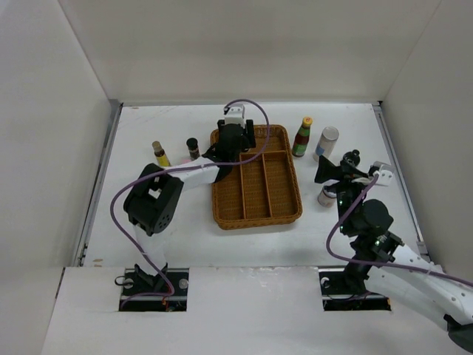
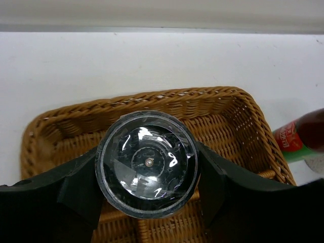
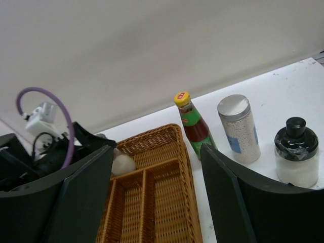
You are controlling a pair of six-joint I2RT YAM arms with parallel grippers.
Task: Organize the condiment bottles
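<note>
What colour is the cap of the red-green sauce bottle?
Yellow; the cap shows best in the right wrist view.

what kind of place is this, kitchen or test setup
Likely a robot test booth, not a kitchen: bare white walls box in a white table, two robot arms are mounted at its near edge, with a wicker tray and condiment bottles on it.

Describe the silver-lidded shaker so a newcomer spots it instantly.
Find the wicker tray. Just right of its far right corner two bottles stand side by side; the shaker is the outer one. It has a flat silver lid and pale grains, unlike the yellow-capped red sauce bottle.
</note>
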